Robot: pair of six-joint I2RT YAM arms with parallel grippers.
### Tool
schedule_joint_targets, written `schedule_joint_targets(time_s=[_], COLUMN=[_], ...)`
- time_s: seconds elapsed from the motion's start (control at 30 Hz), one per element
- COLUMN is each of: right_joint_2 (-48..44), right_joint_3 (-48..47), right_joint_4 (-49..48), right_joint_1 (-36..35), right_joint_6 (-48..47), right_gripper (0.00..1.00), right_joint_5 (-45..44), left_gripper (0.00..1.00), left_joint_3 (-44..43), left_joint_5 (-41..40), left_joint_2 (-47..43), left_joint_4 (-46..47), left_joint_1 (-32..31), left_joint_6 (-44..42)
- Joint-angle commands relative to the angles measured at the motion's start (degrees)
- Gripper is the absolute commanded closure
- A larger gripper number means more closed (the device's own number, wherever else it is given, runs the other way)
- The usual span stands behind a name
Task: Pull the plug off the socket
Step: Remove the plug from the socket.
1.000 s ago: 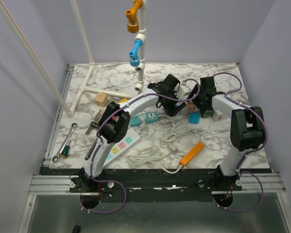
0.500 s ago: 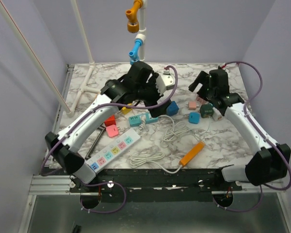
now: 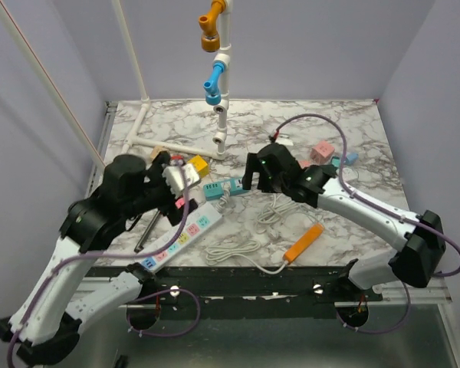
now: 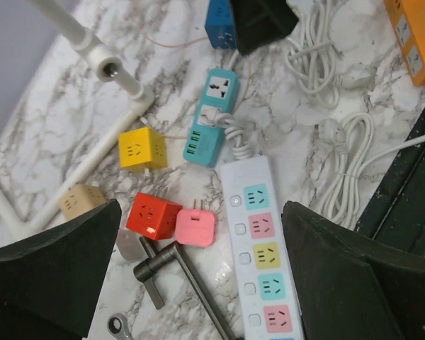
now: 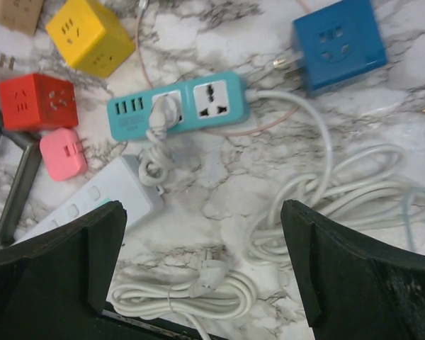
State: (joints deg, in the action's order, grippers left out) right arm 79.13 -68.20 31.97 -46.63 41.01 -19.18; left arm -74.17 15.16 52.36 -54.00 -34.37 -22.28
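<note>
Closest to the arms, an orange strip (image 3: 303,244) and a bundled white cord (image 3: 230,251) lie off to the right of the long white strip. The socket is the short teal one with the white plug in it, mid-bench. The left claw (image 4: 202,209) hangs over the white strip's far end, spread all the way, nothing in it. Just left of that end a pink cube (image 4: 195,227) sits right up against a red cube (image 4: 154,214), with a dark metal tool (image 4: 173,265) beside them. Right past the white strip's far end is the socket with a white plug (image 5: 159,113) seated in it, and the plug's cord runs back to the white strip. The right claw (image 5: 202,205) hovers above that bit, also wide open and empty. Farther out from the socket there's a yellow cube (image 4: 142,149), a blue cube (image 5: 336,42), and a white pipe frame (image 3: 176,142).
</note>
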Motion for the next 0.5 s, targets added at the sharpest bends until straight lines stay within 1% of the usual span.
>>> schedule_joint_targets(time_s=[0.0,0.03,0.1,0.17,0.23,0.3,0.37,0.47], right_joint_2=[8.18,9.64,10.58,10.15,9.16,7.77,7.81,13.05], right_joint_3=[-3.58,-4.0,-3.98,-3.44,-2.82,-0.52,1.03,-1.51], right_joint_4=[-1.36,-1.61,-2.25,-3.15,-3.79,-7.65,-11.61,-12.01], right_joint_1=[-4.87,-5.04,-5.05,-5.05,-5.05,-5.06,-5.05,-5.16], right_joint_6=[4.44,4.97,6.96,7.16,7.33,6.11,4.24,2.46], right_gripper=[0.0,0.0,0.0,0.0,0.0,0.03,0.06,0.1], right_joint_5=[-1.38,-1.06,-2.53,-3.57,-3.87,-2.44,0.52,3.42], left_gripper=[0.01,0.01,0.02,0.02,0.01,0.01,0.02,0.01], left_joint_3=[10.02,13.05,18.54,22.44,24.71,25.2,23.51,23.14], left_joint_5=[-5.41,-3.27,0.4,-0.08,-1.08,-1.78,-2.68,-2.96], left_joint_2=[-13.58,-16.19,-18.37,-17.03,-13.57,-9.46,-5.94,-4.96], left_joint_4=[6.22,7.7,10.54,13.45,16.11,18.29,18.82,20.52], left_joint_1=[0.18,0.18,0.09,0.09,0.11,0.09,0.16,0.3], left_joint_6=[1.9,3.22,5.25,10.14,14.36,16.78,18.75,19.03])
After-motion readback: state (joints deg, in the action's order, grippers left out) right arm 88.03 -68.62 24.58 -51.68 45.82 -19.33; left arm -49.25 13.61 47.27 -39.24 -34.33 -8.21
